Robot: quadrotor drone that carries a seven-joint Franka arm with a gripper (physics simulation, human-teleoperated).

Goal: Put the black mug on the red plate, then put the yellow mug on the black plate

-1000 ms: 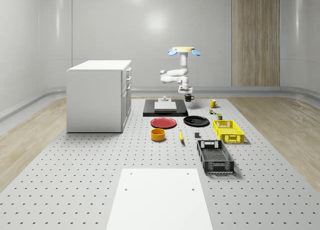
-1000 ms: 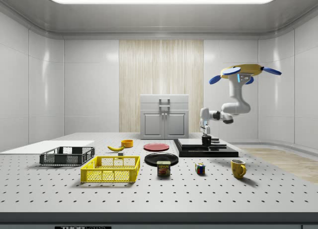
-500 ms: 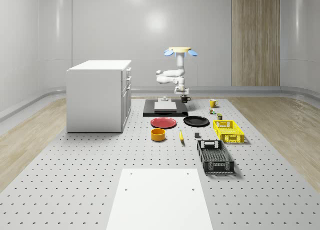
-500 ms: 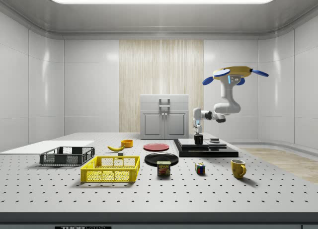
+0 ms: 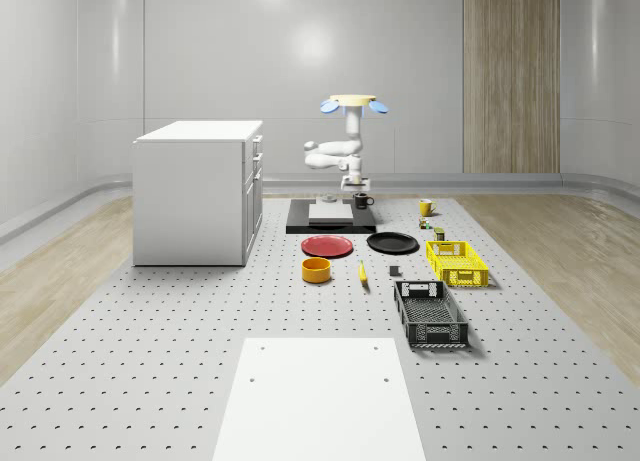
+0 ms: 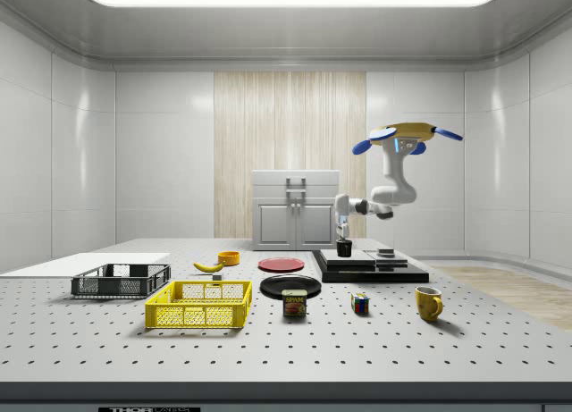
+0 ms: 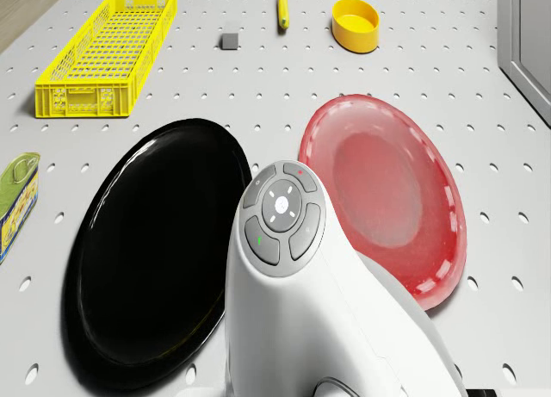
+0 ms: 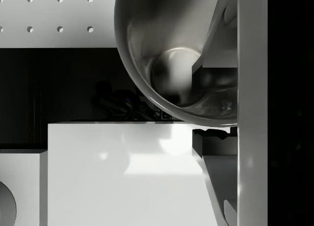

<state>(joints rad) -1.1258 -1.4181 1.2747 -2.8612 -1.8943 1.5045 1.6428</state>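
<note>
The black mug (image 5: 362,200) hangs just above the black platform (image 5: 330,224), with my gripper (image 5: 360,192) shut on its rim. From the side, the gripper (image 6: 343,241) holds the mug (image 6: 344,248) over the platform's end nearest the plates. The wrist view looks down into the mug (image 8: 171,54). The drone (image 5: 350,103) hovers over the platform. The red plate (image 5: 327,246) and the black plate (image 5: 392,243) lie side by side in front of the platform; both plates (image 7: 387,190) (image 7: 155,251) lie ahead of the arm. The yellow mug (image 5: 426,207) stands on the table at the right.
A white block (image 8: 122,172) lies on the platform below the mug. A white cabinet (image 5: 195,191) stands at the whole-scene view's left. In front of the plates are a yellow bowl (image 5: 316,270), a banana (image 5: 362,273), a yellow crate (image 5: 457,262) and a black crate (image 5: 430,313).
The drone, arm and held black mug have moved to the whole-scene view's left, from beside the platform to over it. Plates and yellow mug stayed put.
</note>
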